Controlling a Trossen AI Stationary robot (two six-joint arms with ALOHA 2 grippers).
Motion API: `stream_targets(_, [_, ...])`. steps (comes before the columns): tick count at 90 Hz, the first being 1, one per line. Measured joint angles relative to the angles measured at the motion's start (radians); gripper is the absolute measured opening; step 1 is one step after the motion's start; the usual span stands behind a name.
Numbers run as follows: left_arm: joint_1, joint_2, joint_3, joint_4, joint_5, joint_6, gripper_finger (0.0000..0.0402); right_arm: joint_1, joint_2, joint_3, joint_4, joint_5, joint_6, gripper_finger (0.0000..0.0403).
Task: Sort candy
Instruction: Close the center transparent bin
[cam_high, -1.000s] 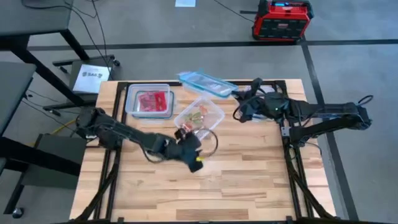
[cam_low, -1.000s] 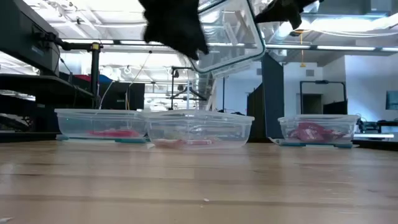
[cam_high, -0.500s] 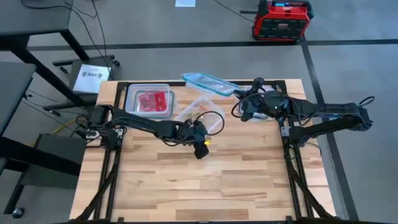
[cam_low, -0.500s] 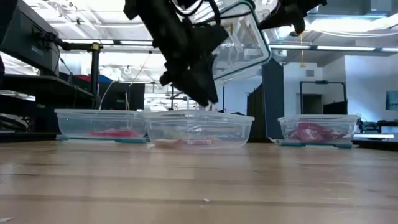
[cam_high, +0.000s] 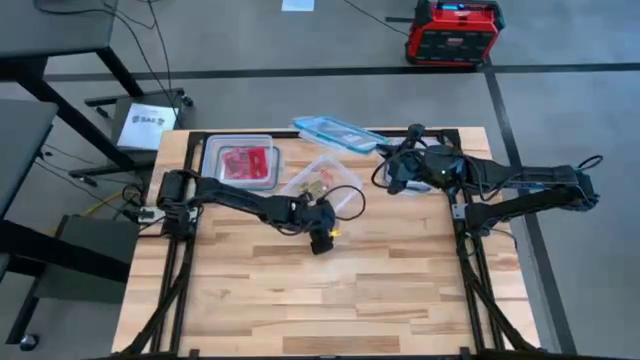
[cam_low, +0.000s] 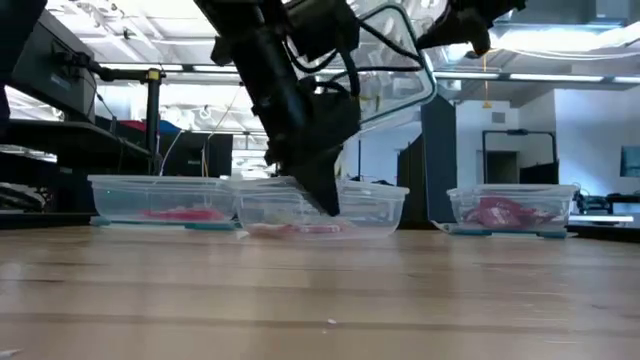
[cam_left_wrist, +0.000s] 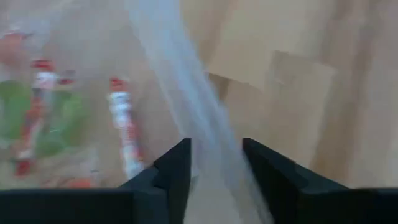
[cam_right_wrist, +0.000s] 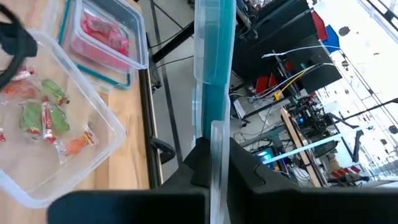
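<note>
A clear container (cam_high: 322, 178) with mixed candy (cam_right_wrist: 43, 115) in red, green and orange wrappers stands at the table's middle, its base flat on the wood (cam_low: 320, 228). My left gripper (cam_left_wrist: 216, 149) is down at this container's near wall and open around it. My right gripper (cam_right_wrist: 214, 152) is raised over the far right of the table, shut on a clear lid with a bluish rim (cam_high: 338, 133). The lid hangs in the air (cam_low: 390, 60), tilted. My left gripper straddles the container's clear side wall (cam_left_wrist: 208, 134), one finger (cam_left_wrist: 177, 171) on the candy side and the other outside. It comes slanting down from the near side (cam_low: 322, 195). The container's base stays on the table. My right gripper pinches one edge of the lid (cam_right_wrist: 214, 134) between its two fingers, from the table's right side. The lid reaches away from the fingers toward the left, lifted clear of the table and tilted.
A lidless container of red candy (cam_high: 240, 163) stands at the far left of the table. The low view shows one more container (cam_low: 165, 203) with pink pieces beside the middle one. The wood in the table's near half (cam_high: 320, 300) is bare.
My left gripper has moved toward the far edge and come down, from above the table to the middle container's wall. The container has stayed on the table.
</note>
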Motion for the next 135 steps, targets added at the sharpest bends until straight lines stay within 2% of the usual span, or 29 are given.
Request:
stream_targets(11, [-0.02,-0.007,0.003,-0.035,0.029,0.073,0.0019,0.002,0.0,0.0,-0.014,-0.039,0.001,0.0])
stream_targets(24, [-0.059,-0.011,0.02,-0.11,0.129,0.227,0.0007,0.003,0.0,0.0,-0.032,-0.135,0.003,0.0])
stream_targets(30, [-0.074,-0.011,0.025,-0.149,0.133,0.255,0.0004,0.004,0.0,0.0,-0.042,-0.188,0.003,0.0])
stream_targets(41, [-0.077,-0.011,0.025,-0.176,0.138,0.224,0.001,0.027,0.0,0.0,-0.081,-0.239,0.022,0.0001])
stream_targets(57, [-0.077,-0.009,0.025,-0.143,0.138,0.226,0.003,0.079,-0.003,-0.041,-0.093,-0.239,0.018,0.0001])
stream_targets(69, [-0.09,-0.004,0.067,-0.209,0.136,0.255,0.0056,0.097,-0.003,-0.067,-0.105,-0.24,0.018,0.0001])
stream_targets(84, [-0.115,-0.006,0.196,-0.419,0.133,0.252,0.0089,0.128,-0.005,-0.087,-0.046,-0.235,-0.011,0.0])
stream_targets(101, [-0.162,-0.006,0.384,-0.678,0.126,0.214,0.0094,0.171,-0.006,-0.139,0.023,-0.236,-0.032,0.0])
stream_targets(126, [-0.282,-0.022,0.61,-0.811,0.116,0.069,0.0092,0.261,-0.006,-0.273,0.206,-0.212,-0.035,0.0])
stream_targets(135, [-0.323,-0.032,0.654,-0.858,0.076,0.007,0.0092,0.288,-0.005,-0.321,0.225,-0.204,-0.037,0.0])
